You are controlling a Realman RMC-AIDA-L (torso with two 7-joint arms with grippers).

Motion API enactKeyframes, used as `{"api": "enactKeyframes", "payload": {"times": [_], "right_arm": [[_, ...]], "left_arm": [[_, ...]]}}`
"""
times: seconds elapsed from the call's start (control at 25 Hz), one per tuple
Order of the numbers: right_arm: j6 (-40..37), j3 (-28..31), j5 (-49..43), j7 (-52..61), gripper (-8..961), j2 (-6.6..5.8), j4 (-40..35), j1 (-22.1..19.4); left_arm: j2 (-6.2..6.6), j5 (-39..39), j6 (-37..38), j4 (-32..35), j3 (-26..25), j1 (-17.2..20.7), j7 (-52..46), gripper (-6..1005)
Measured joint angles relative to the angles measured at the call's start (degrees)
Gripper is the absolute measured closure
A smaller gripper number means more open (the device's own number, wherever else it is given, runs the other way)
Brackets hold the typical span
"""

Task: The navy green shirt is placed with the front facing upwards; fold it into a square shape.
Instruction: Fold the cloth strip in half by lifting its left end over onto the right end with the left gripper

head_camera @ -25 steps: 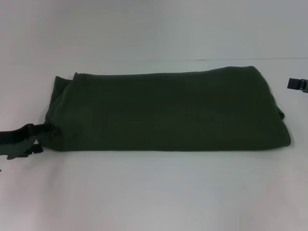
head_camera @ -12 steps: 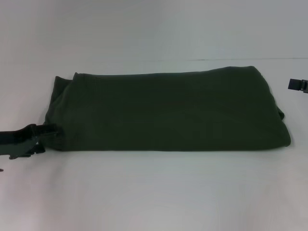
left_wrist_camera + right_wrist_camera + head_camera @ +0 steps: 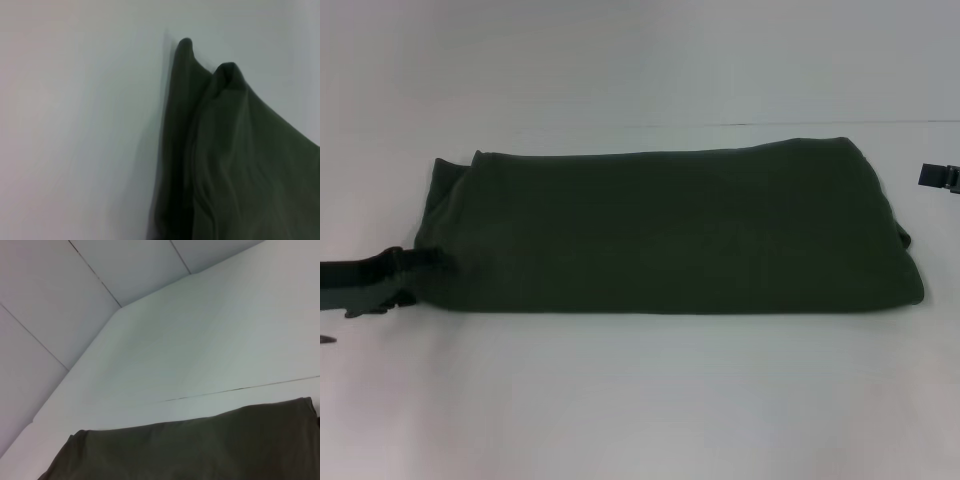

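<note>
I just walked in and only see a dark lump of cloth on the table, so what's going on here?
The robot is folding a navy green shirt on a white table. The shirt already lies folded into a wide band, with no print showing. The left gripper is at the shirt's left end, touching its edge; it is open and does not grip the cloth. The right gripper sits off the shirt at the table's right side, apart from the cloth. The band is not yet a square.

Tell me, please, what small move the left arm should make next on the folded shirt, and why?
Probably lift the end and carry it toward the right. The navy green shirt lies as a wide band, not yet square, and the left gripper sits at its left end; the right gripper waits apart.
</note>
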Motion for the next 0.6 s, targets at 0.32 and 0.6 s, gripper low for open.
{"api": "enactKeyframes", "payload": {"times": [0.32, 0.6], "right_arm": [[0.1, 0.1, 0.0, 0.0, 33, 0.07, 0.0, -0.1], [0.3, 0.1, 0.0, 0.0, 33, 0.09, 0.1, -0.1]], "left_arm": [[0.21, -0.4, -0.9, 0.0, 0.0, -0.9, -0.1, 114], [0.18, -0.6, -0.7, 0.0, 0.0, -1.0, 0.3, 114]]}}
